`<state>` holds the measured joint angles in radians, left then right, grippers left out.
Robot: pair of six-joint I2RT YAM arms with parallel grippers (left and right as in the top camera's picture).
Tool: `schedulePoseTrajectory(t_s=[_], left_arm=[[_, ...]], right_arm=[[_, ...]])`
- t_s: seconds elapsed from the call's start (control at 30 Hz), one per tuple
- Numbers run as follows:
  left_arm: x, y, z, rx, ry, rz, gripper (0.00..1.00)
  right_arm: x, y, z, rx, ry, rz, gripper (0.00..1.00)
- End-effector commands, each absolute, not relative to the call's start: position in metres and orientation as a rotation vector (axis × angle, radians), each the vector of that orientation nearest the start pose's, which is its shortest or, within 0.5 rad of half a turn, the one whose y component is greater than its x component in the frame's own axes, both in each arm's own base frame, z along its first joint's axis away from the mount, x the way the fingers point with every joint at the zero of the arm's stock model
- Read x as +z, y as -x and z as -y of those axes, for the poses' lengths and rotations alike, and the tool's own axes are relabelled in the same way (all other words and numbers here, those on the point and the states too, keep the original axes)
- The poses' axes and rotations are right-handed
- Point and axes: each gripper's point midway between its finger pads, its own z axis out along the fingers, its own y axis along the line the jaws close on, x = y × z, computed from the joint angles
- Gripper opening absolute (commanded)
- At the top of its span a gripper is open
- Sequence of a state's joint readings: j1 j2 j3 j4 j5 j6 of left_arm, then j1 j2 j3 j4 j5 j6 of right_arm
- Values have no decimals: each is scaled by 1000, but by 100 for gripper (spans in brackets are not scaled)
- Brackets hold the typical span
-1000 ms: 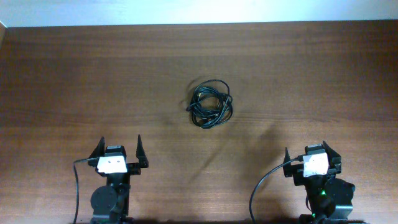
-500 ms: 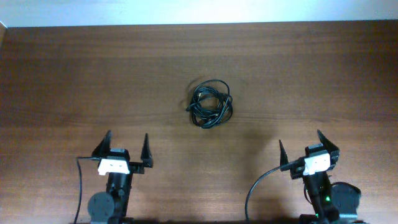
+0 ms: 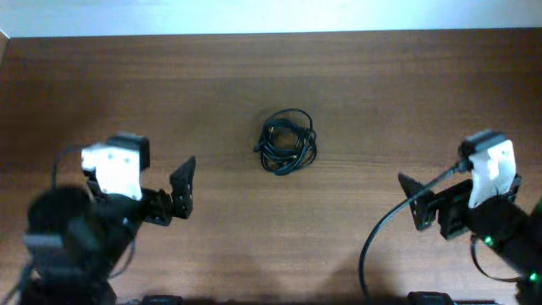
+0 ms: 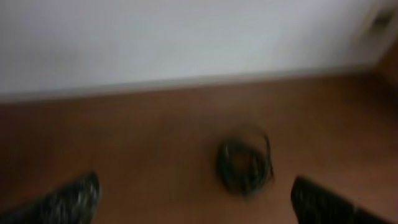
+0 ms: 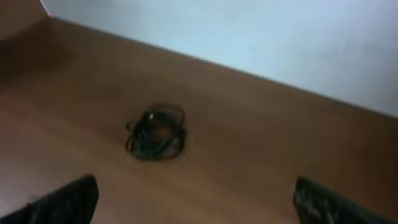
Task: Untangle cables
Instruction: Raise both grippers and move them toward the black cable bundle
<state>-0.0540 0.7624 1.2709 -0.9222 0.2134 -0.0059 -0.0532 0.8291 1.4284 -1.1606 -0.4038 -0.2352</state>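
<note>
At the centre of the table (image 3: 102, 76), a little toward 12 o'clock, the cables (image 3: 288, 142) are seen as one tight bunch of black loops. The bunch has not been shifted or loosened against the earlier overhead pictures. What has changed is the arms. A moment ago both were parked at the 6 o'clock edge with their fingers pointed to 12 o'clock. Now both have been lifted and swung outward, and both are blurred with motion.

The left gripper (image 3: 180, 191) is placed at about 8 o'clock from the bunch and turned toward about 1 o'clock. The right gripper (image 3: 415, 203) is placed at about 4 o'clock from it and turned toward about 11 o'clock. Both are kept well apart from the cables.

In each wrist view the two fingers are found at the far lower corners, so the jaws of both are judged to be spread wide and nothing is held. The bunch is framed between the fingers in both views.

The task is judged to be at its opening. An approach from two sides is being set up, and no cable has yet been touched.
</note>
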Motion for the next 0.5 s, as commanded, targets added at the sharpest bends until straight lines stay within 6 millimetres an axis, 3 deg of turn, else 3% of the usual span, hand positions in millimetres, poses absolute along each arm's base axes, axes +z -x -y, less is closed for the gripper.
schedulePoseTrajectory(t_s=[0.0,0.13,0.3,0.47], left_arm=[[417,-223,59,-317,-220,-1961,99],[421,-205,60,-331,-225,-1979,99],[419,-196,72,-410,-272,-1989,99],[416,-195,72,-412,-271,-2002,99]], right_arm=[[398,-201,-66,350,432,-2100,99],[408,-184,-90,530,506,-2075,99],[409,-182,-94,563,520,-2067,99],[410,-182,-94,562,520,-2066,99]])
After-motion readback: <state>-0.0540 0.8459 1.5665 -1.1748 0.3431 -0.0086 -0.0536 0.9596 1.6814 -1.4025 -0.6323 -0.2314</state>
